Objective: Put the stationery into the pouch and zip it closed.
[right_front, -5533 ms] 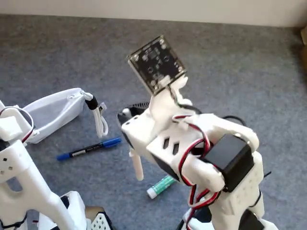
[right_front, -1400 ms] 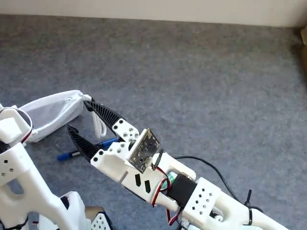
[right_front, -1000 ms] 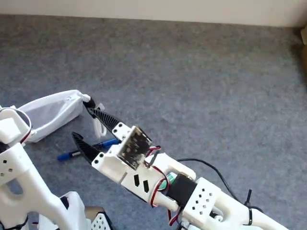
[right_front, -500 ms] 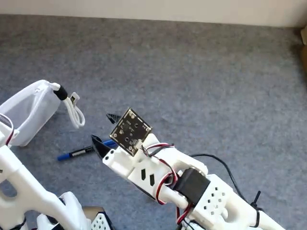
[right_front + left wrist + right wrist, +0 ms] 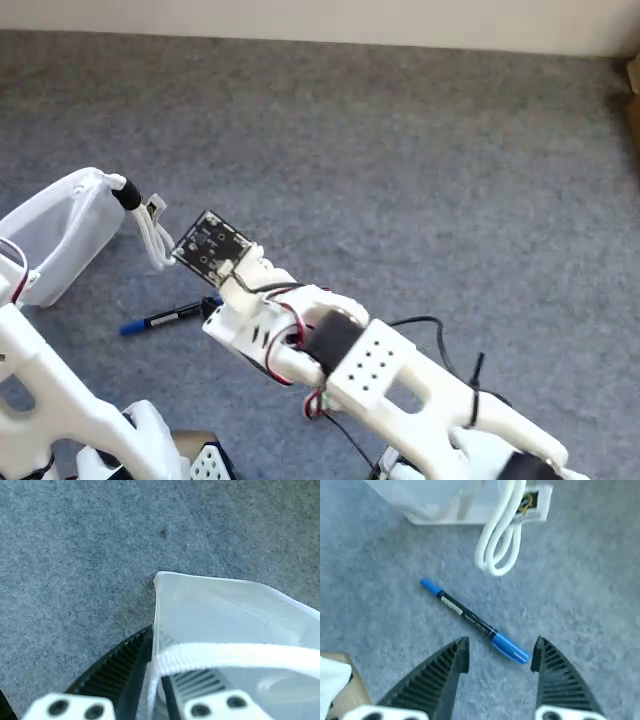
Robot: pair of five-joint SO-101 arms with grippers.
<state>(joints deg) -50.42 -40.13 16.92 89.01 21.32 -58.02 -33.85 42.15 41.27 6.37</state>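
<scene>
Nearest us, the right gripper (image 5: 501,646) hangs with its black, ribbed fingers spread to either side of the capped end of the blue pen (image 5: 472,619). We cannot tell whether they touch it. The pen is slim, with a black barrel and blue ends, and it lies flat on the nubby grey carpet (image 5: 450,150). Just beyond it, a glossy white cord loop (image 5: 497,540) dangles from the pouch (image 5: 60,230), a white mesh bag with a webbing edge, held at a slant. The left gripper (image 5: 157,672) is clamped on that edge. A second ago the pouch hung in about the same place, and the right arm has since come down toward the pen.
</scene>
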